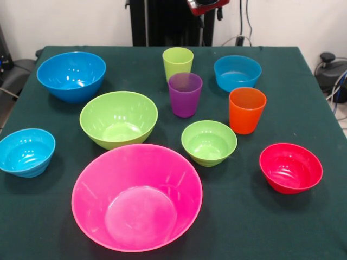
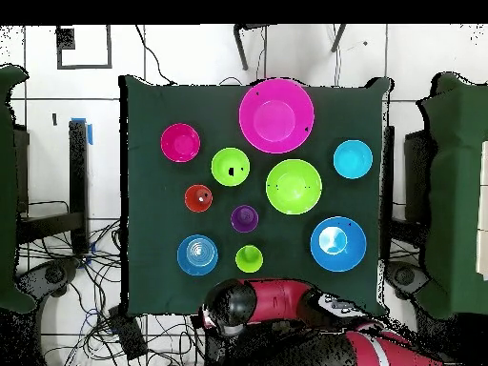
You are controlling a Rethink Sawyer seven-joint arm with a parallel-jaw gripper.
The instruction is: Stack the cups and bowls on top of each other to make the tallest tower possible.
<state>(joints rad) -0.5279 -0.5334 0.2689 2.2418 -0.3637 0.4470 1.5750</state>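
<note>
Sitting on a dark green cloth (image 1: 303,227) that covers the whole table are ten things, all apart, none stacked. Take the big pink bowl (image 1: 137,196) at the front as the marker.

Far to its left is a small light-blue bowl (image 1: 25,151). Behind that, at the back left, is the large blue bowl (image 1: 71,76). Just behind the pink bowl sits the large green bowl (image 1: 119,118).

Behind the pink bowl and a little to the right stand the lime green cup (image 1: 178,63) and, in front of it, the purple cup (image 1: 185,95). The small green bowl (image 1: 209,142) is just beside the pink bowl's right rim. Farther right are the orange cup (image 1: 246,110) and, behind it, the other small light-blue bowl (image 1: 237,72). The small red bowl (image 1: 290,168) is farthest right.

The red arm (image 2: 286,303) is pulled back off the cloth. Its gripper (image 1: 206,6) stands open; it holds nothing.

White walls, a tiled floor (image 2: 57,152) and loose cables (image 2: 105,315) are around the table.
</note>
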